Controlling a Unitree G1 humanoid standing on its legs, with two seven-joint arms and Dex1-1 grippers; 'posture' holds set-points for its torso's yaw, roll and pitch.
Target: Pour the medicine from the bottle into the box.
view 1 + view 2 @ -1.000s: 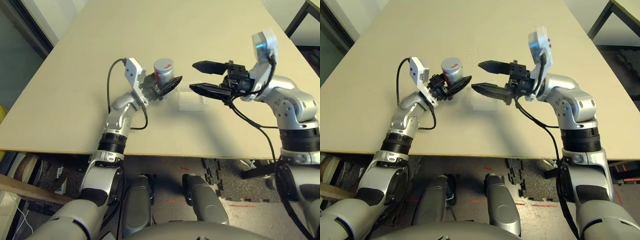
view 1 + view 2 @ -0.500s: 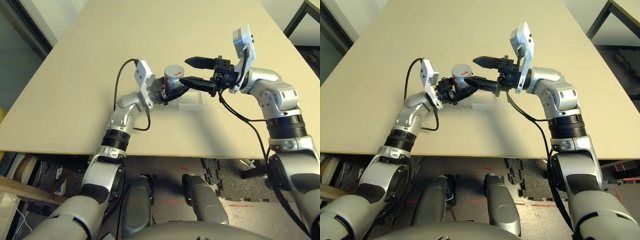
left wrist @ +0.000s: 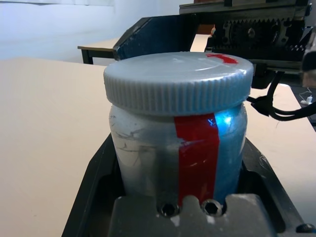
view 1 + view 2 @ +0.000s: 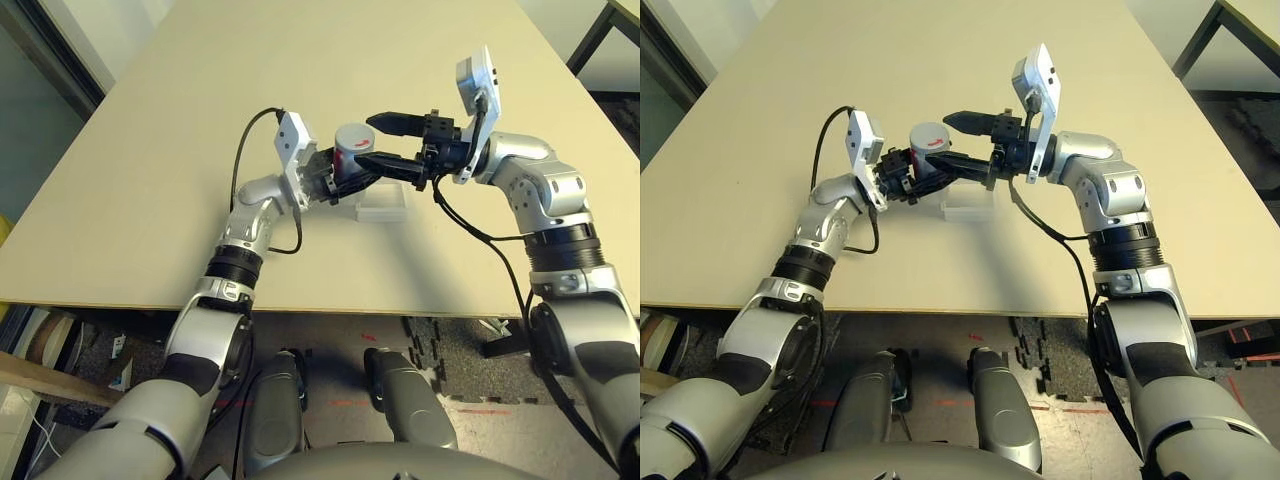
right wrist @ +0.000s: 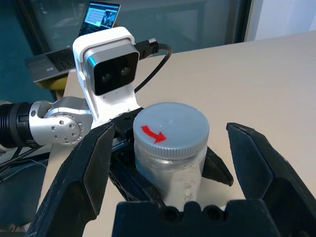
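Observation:
My left gripper (image 4: pixel 338 172) is shut on the bottle (image 3: pixel 177 148), a silver-grey jar with a red stripe, and holds it upright well above the table. Its round grey cap (image 5: pixel 170 129) carries a red arrow. My right gripper (image 4: pixel 366 142) is open, one black finger on each side of the cap (image 4: pixel 352 136), and a gap shows on both sides in the right wrist view. The box (image 4: pixel 380 205), a small clear tray, lies on the table just right of the bottle, below my right gripper's fingers. The medicine is hidden inside the bottle.
The beige table (image 4: pixel 150 200) stretches wide around both arms. Black cables (image 4: pixel 470 225) hang from both wrists. A dark table leg (image 4: pixel 600 30) stands at the far right, off the table.
My left gripper carried the bottle rightwards next to the box. My right gripper swung left and now straddles the cap.

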